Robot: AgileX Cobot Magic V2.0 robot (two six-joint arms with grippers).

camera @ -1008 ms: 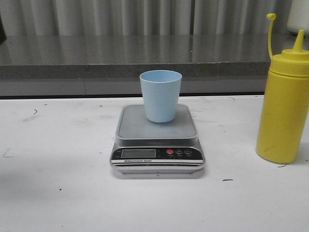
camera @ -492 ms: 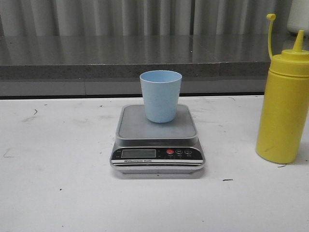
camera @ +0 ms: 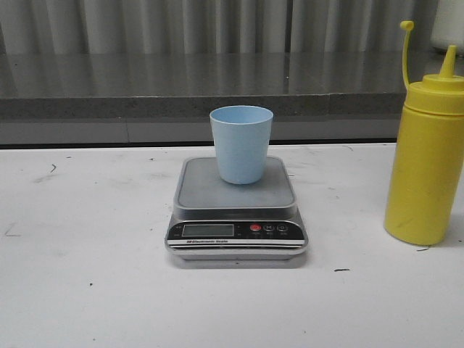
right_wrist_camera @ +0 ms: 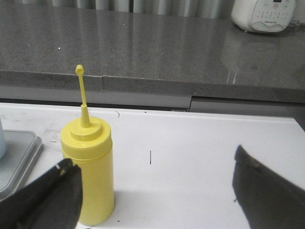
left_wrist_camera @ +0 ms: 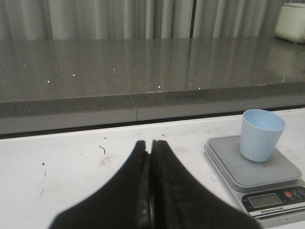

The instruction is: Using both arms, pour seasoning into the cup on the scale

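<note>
The pale blue cup (camera: 241, 143) stands upright on the silver-grey scale (camera: 237, 210) at the table's middle; both also show in the left wrist view, the cup (left_wrist_camera: 261, 135) on the scale (left_wrist_camera: 257, 171). The yellow seasoning bottle (camera: 428, 159) stands upright at the right, its cap strap sticking up. In the right wrist view the bottle (right_wrist_camera: 89, 174) stands just ahead of one finger. My right gripper (right_wrist_camera: 155, 181) is open and empty, back from the bottle. My left gripper (left_wrist_camera: 151, 157) is shut and empty, to the left of the scale. Neither gripper shows in the front view.
A grey stone counter (camera: 217, 80) with a raised edge runs behind the white table (camera: 87, 290). A white appliance (right_wrist_camera: 264, 14) sits on the counter at the far right. The scale's edge (right_wrist_camera: 19, 157) lies beside the bottle.
</note>
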